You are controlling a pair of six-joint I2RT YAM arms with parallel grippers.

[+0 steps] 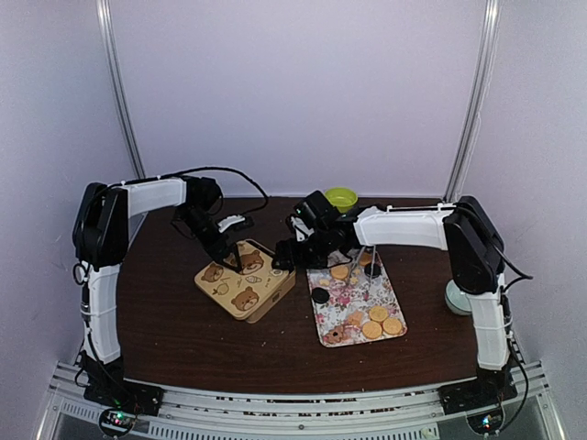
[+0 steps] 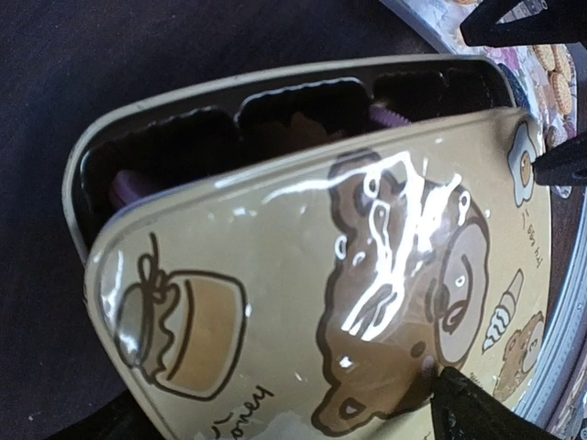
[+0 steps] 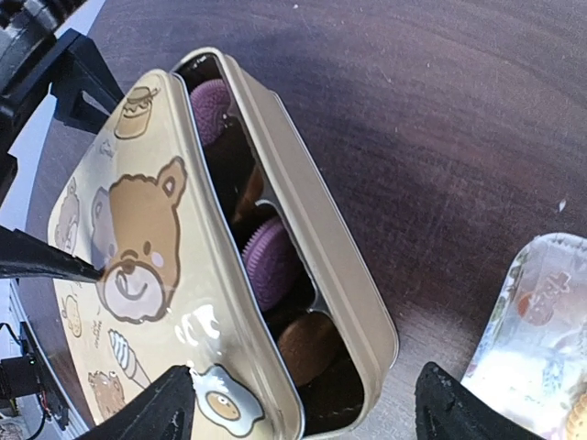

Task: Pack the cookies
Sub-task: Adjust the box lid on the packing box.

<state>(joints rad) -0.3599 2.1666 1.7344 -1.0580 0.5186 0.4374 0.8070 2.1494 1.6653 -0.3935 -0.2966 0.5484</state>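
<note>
A cream tin [image 1: 246, 291] printed with bears lies left of centre, its lid [image 3: 138, 275] shifted aside so a gap shows along one side. Purple cookies [image 3: 271, 266] and a brown one [image 3: 307, 344] sit in the tin's compartments. More cookies [image 1: 371, 325], golden and dark, lie on the floral tray [image 1: 341, 310]. My left gripper [image 2: 284, 423] stands open low over the lid [image 2: 303, 302], one fingertip [image 2: 472, 412] at the bear print. My right gripper [image 3: 312, 412] is open and straddles the tin's right corner, holding nothing.
A green bowl [image 1: 341, 197] stands at the back behind the right arm. A pale round object [image 1: 456, 298] sits by the right arm's column. The tray's edge [image 3: 541, 312] lies just right of the tin.
</note>
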